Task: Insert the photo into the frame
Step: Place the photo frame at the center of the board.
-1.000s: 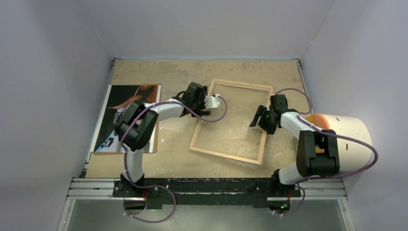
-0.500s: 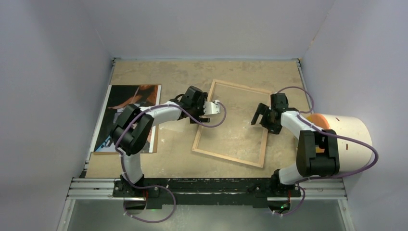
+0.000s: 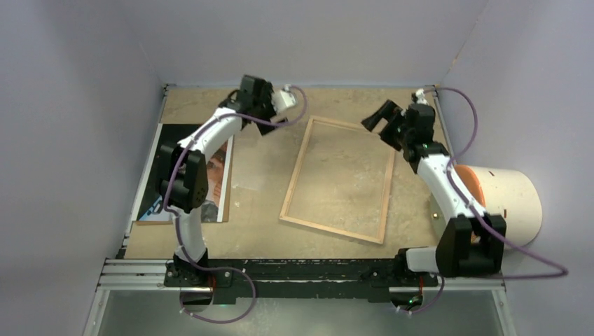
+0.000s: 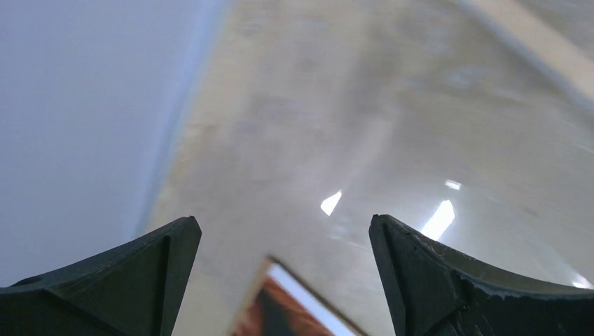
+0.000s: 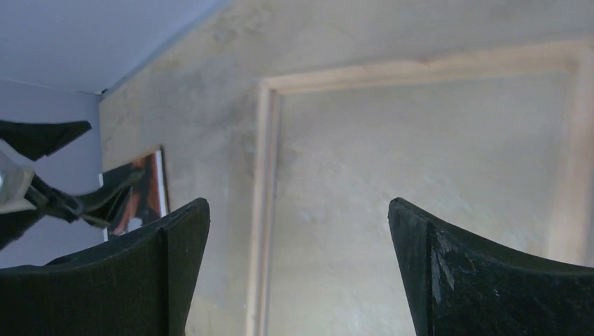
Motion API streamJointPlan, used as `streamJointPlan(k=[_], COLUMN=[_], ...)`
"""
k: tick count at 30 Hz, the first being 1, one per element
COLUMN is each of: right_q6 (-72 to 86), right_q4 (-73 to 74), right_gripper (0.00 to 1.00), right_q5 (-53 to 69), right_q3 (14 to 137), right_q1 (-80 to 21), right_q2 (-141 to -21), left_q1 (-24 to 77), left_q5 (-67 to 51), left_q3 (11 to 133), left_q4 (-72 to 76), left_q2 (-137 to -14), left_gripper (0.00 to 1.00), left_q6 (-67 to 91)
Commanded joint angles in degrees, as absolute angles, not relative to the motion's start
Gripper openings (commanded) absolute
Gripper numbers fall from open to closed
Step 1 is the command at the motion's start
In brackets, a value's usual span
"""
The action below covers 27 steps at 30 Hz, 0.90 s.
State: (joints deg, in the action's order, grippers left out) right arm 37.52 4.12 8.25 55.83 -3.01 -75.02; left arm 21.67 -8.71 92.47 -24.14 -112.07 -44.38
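Observation:
The frame (image 3: 295, 168), a thin light-wood rectangle, lies flat mid-table with bare table inside it. Its rails also show in the right wrist view (image 5: 266, 175). The photo (image 3: 216, 175), dark with orange patches and a white border, lies at the left, partly hidden by the left arm. Its corner (image 4: 294, 308) shows low between the left fingers. My left gripper (image 3: 280, 105) (image 4: 284, 220) hangs open and empty near the back wall, above the table beyond the photo's far right corner. My right gripper (image 3: 378, 117) (image 5: 298, 203) is raised past the frame's far right corner, open and empty.
A large white cylinder with an orange end (image 3: 504, 199) lies at the right edge beside the right arm. A brown board edge (image 3: 227, 206) shows under the photo's right side. Grey walls close the table on three sides.
Both grippers have let go of the frame and lifted away toward the back of the table. The right gripper opened wider. The frame turned slightly and now lies still.

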Motion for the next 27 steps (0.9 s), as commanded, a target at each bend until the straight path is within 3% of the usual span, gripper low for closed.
streamJointPlan(k=[1,6,13,27], right_q6=[37.09,34.91,37.37,39.10], right_q4=[7.00,15.72,15.46,14.34], right_gripper=[0.99,0.99,0.94,0.96], right_q5=[3.14,-10.31,-11.93,-15.91], right_q3=[78.32,101.29,115.80,115.54], right_q1=[-15.96,-29.40,-36.30,-38.76], right_q2=[-91.89,-112.39,-129.67,-135.99], left_q1=[13.69,6.24,1.03,-1.99], left_q5=[-5.30,0.38,13.55,22.41], left_q3=[110.77,127.96,127.62,130.64], left_q4=[-26.31,-27.57,-12.06,-5.50], left_q2=[-121.73,-135.08,-141.32,-150.45], left_gripper=[1.00,1.00,0.96,0.96], left_q6=[-36.55,-31.07,-31.82,-30.49])
